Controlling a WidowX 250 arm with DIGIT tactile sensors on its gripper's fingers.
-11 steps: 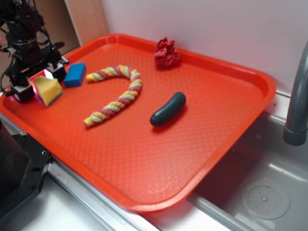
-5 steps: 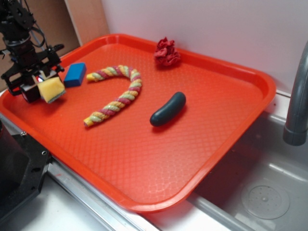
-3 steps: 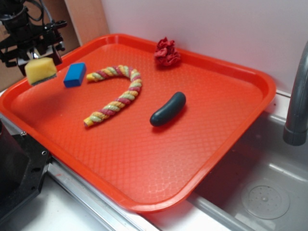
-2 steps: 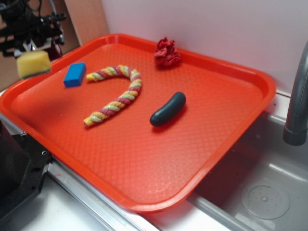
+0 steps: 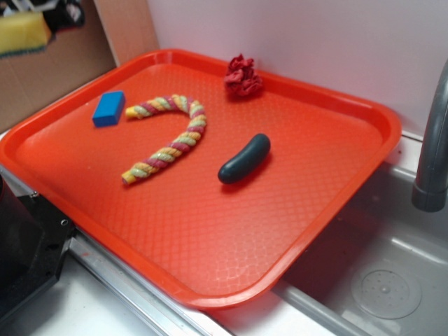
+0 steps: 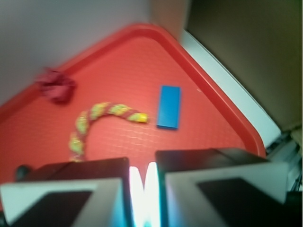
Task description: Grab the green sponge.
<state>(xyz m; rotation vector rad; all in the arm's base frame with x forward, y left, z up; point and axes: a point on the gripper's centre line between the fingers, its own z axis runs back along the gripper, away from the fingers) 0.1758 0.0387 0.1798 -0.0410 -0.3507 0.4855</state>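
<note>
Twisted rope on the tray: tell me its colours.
The twisted rope is yellow, pink-red and pale green in spiralling bands; the exterior view shows it best.

Orange tray (image 5: pixel 336 189) carries 4 things. Landmark: striped rope (image 5: pixel 171 143), curved, left of tray centre. Blue block (image 5: pixel 108 108) just left of rope's upper end. Crumpled red cloth (image 5: pixel 243 76) beyond rope, near tray's far rim. Dark green sausage-shaped object (image 5: pixel 244 159) right of rope, apart.

I see the green sponge (image 5: pixel 23 33) high at the top left corner, off the orange tray (image 5: pixel 336 182). Only a dark bit of the gripper (image 5: pixel 59 10) shows above it, so its grip is unclear.
</note>
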